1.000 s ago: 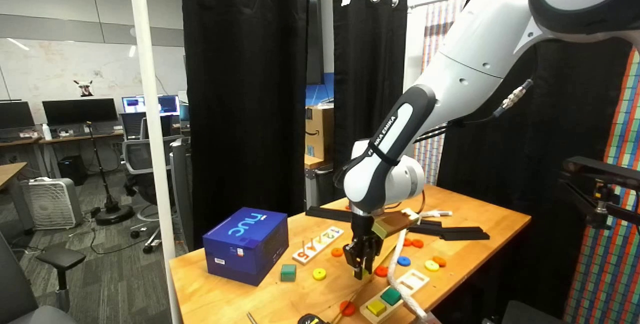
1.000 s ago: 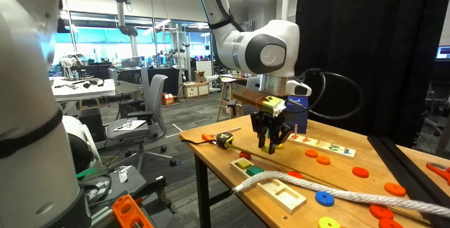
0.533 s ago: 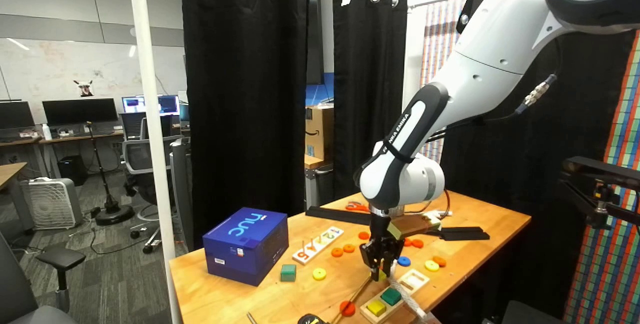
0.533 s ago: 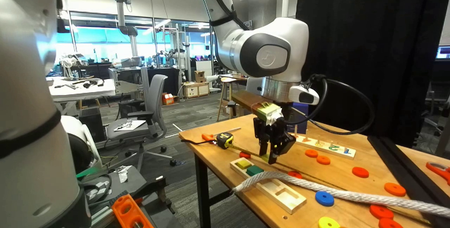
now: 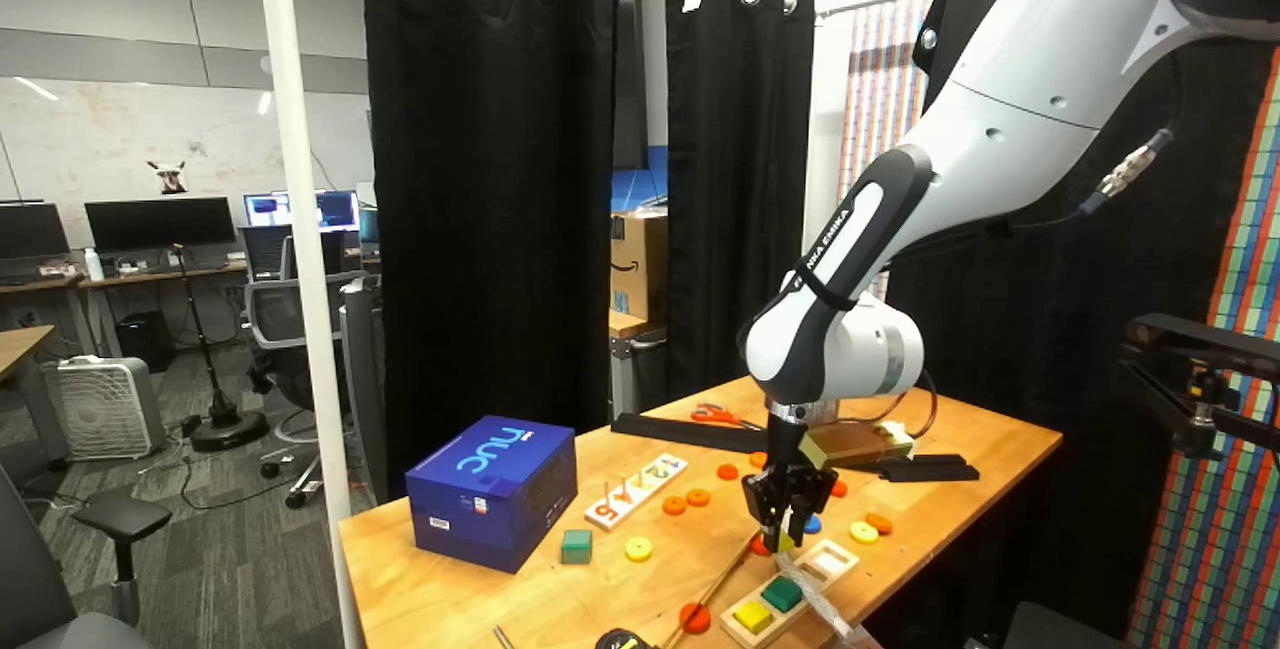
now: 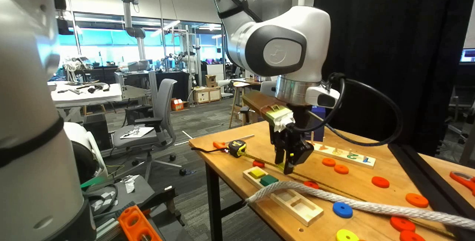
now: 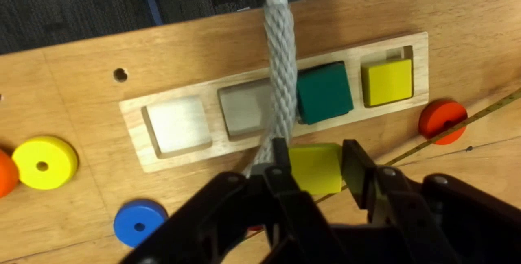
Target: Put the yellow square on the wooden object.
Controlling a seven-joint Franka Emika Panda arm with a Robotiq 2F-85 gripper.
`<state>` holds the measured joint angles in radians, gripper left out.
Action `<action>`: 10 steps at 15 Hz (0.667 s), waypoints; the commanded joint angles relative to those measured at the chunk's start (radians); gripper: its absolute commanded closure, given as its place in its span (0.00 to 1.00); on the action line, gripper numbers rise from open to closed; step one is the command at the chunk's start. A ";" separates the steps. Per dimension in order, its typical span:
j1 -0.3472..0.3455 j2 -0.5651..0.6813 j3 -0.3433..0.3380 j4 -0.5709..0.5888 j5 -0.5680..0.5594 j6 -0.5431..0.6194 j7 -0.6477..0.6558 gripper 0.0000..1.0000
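While the yellow square (image 7: 315,170) is clamped in the gripper (image 7: 316,159) above the tabletop (image 7: 195,52), grasping appears done; placement on the wooden tray (image 7: 215,119), set along an edge, is left. A green block (image 7: 323,93) and another yellow block (image 7: 388,81) are seated there; the next pocket (image 7: 243,111) is partly covered by the rope (image 7: 281,68).

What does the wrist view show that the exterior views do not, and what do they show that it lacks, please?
Only the wrist view clearly shows a broad face of the yellow square in the gripper, and a gap beside the yellow block in its compartment.

Only the exterior views show the blue box, the numbered peg board, the scissors and the tape measure's case.

All share the held yellow square, the wooden board with its green block and empty end compartment, and the rope passing over it.
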<state>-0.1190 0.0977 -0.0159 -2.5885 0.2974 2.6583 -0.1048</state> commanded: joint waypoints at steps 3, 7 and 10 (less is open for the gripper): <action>-0.022 -0.036 -0.035 -0.060 0.047 0.019 -0.089 0.76; -0.038 -0.032 -0.060 -0.068 0.032 0.013 -0.108 0.76; -0.045 -0.019 -0.073 -0.060 0.018 0.009 -0.117 0.76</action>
<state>-0.1561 0.0944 -0.0791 -2.6344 0.3150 2.6585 -0.1942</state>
